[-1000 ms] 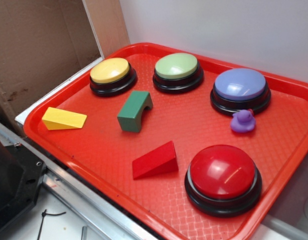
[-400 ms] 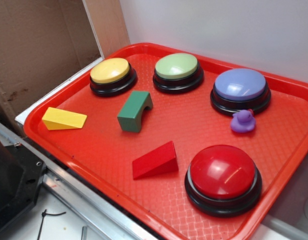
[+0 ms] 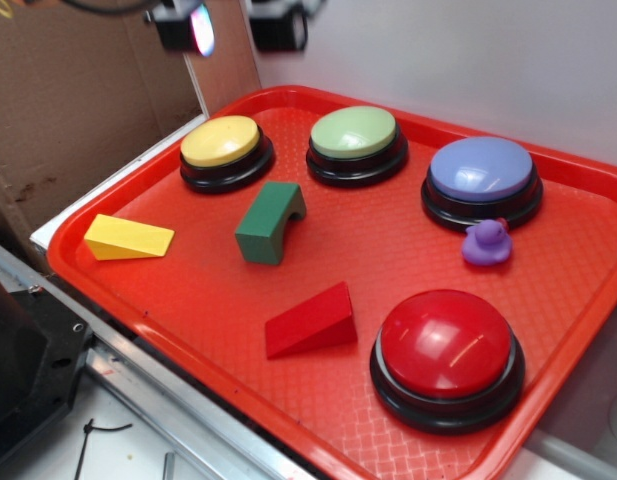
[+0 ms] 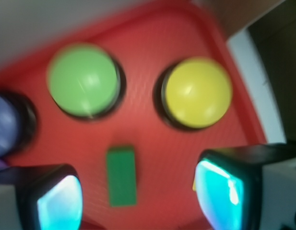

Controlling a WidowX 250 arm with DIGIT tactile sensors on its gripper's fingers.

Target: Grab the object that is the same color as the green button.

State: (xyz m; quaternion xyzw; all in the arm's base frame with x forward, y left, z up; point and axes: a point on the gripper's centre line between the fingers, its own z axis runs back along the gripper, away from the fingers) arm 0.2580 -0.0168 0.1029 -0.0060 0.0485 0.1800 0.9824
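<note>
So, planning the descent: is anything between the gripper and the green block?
Nothing. The wrist view shows the green block on bare red tray, between the fingertips of the open gripper, with both buttons beyond it.

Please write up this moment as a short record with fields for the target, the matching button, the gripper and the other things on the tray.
target: green block, arch notch on one side, lying on the red tray, untouched
reference: green button at the tray's far side, between yellow button and purple button
gripper: high above the tray, jaws apart, block visible between the fingers in the wrist view
other items: yellow wedge, red wedge, red button, purple duck
</note>
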